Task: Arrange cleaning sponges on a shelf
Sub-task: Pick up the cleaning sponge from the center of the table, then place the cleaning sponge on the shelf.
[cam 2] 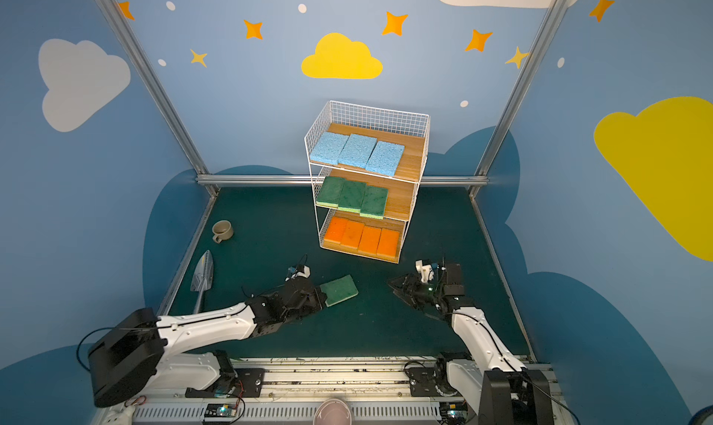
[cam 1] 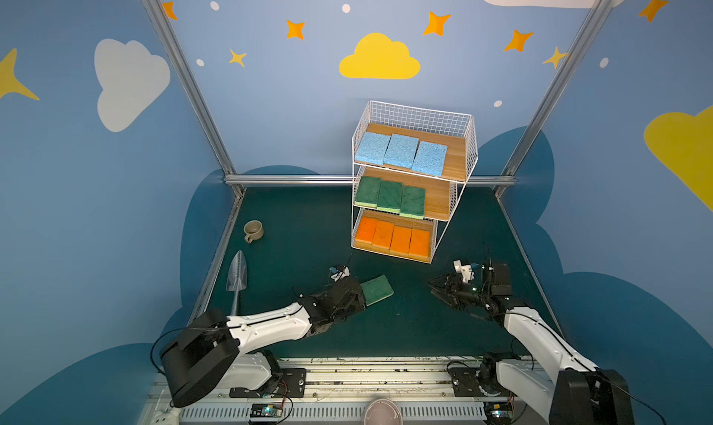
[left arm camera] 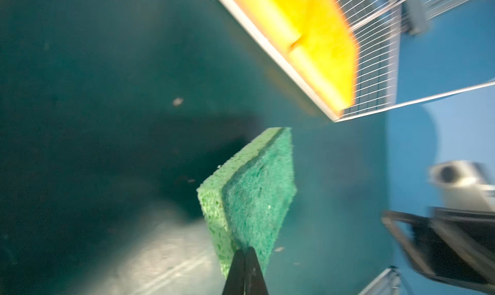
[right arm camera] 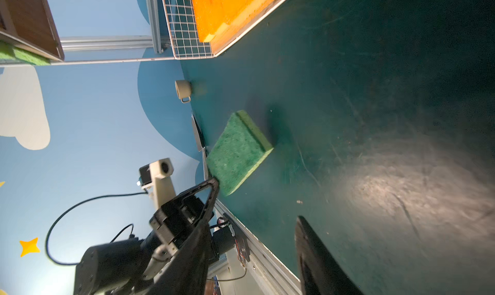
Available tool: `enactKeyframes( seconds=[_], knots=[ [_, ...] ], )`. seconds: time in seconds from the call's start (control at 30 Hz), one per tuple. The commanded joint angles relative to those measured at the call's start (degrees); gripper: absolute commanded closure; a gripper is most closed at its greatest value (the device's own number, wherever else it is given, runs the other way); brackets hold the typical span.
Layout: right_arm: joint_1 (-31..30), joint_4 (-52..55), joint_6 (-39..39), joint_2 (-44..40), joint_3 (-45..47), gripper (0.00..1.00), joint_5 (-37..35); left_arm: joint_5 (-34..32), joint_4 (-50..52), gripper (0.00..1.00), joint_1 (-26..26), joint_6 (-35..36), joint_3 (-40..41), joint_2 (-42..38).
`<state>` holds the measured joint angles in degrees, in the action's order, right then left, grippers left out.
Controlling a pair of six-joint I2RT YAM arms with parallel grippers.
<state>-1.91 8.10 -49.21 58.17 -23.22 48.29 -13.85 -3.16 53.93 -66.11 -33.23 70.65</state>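
Left wrist view: the left tool [left arm camera: 245, 253] is clamped on one short edge of a green sponge [left arm camera: 257, 197], dark face showing. The sponge is over the desk [left arm camera: 107, 93], in front of the shelf [cam 1: 414, 112]. The right tool [cam 1: 434, 288] hovers nearby, jaws apart and empty.

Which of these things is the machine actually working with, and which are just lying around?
Part of the job: the shelf, its three blue sponges, three green sponges and four orange sponges, plus the fourth green sponge pinched in the left gripper.
Just lying about: the beige mug, the metal trowel.
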Motion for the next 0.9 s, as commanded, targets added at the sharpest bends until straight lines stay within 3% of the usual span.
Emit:
enactKeyframes(
  seconds=[0.0,0.13,0.5,0.87],
  knots=[
    [2.8,2.2,1.4,0.0,-0.7,0.50,2.2,-5.0,1.1,0.97,1.3,-1.7,-4.2,-2.9],
    [6.4,3.1,1.9,0.8,-1.9,0.50,2.8,-8.9,-2.3,0.97,3.2,-1.5,-10.3,-3.2],
    [9.9,4.2,2.9,2.2,-5.0,0.50,3.3,-14.8,-5.7,0.97,6.2,-0.3,-31.1,8.4],
    [11.7,3.9,3.6,4.3,-5.8,0.50,5.3,-17.9,-6.3,0.97,6.2,1.4,-43.6,17.6]
  ],
)
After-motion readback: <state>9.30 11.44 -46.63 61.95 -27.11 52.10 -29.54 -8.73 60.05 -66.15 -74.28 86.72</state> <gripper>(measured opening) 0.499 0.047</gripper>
